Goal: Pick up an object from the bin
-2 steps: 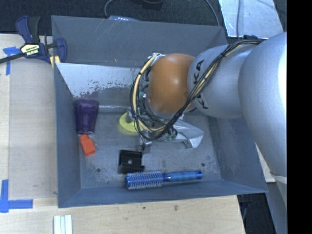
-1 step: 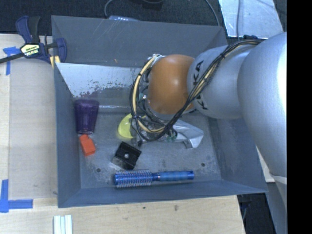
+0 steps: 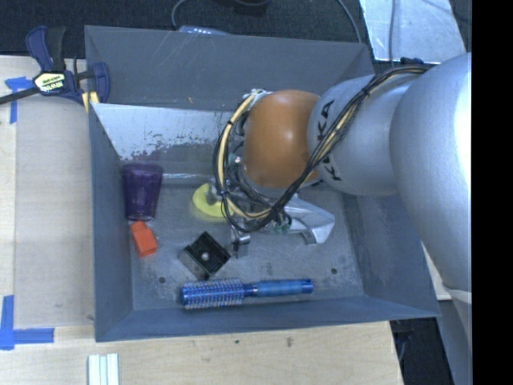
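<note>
Bin (image 3: pixel 160 135): grey metal with sloped walls. The floor is scuffed and speckled, and the far wall has dark scrape marks. It sits on a pale wooden table (image 3: pixel 48 215), with a dark mat (image 3: pixel 120 6) beyond it.

The arm (image 3: pixel 377 143) comes in from the view's right. Its orange cover (image 3: pixel 276 139) and looped cables (image 3: pixel 228 175) hang over mid-bin.

Gripper (image 3: pixel 240 237): low over the floor under the cover and mostly hidden. Cannot tell whether it is clenched or released, or whether it has hold of anything.

Nearest things:
- Black block (image 3: pixel 206 255), flat, just beside the gripper toward the near wall and view's left.
- Yellow thing (image 3: pixel 205 202), just beyond the gripper toward the far wall, partly under the cables.
- White crumpled piece (image 3: pixel 314 224), to the view's right of the gripper.

Cannot tell which of these it is set on.

Farther off:
- Blue brush (image 3: pixel 244 291), lying along the near wall, nearer the camera than the gripper.
- Orange block (image 3: pixel 144 239) and purple cup (image 3: pixel 141 189), well apart from the gripper by the view's left wall.
</note>
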### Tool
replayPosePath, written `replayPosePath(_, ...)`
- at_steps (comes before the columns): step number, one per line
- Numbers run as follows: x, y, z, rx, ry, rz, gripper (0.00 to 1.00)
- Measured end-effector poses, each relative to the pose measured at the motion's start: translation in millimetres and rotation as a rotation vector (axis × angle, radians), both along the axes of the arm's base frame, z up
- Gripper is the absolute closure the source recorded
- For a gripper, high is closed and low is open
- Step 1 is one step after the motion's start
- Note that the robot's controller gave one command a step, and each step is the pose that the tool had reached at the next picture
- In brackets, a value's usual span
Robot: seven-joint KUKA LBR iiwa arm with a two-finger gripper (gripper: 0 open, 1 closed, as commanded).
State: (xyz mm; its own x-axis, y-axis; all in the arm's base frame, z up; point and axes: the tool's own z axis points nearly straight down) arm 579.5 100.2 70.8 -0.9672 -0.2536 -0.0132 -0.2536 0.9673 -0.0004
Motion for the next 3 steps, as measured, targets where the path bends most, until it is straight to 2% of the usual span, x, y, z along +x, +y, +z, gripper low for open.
replayPosePath(1, -0.1, 0.2, 0.1, 0.000, 0.000, 0.000, 1.00)
replayPosePath(2, -0.4, 0.3, -0.3, 0.000, 0.001, 0.000, 0.00)
replayPosePath(3, 0.1, 0.2, 0.2, 0.000, 0.000, -0.001, 1.00)
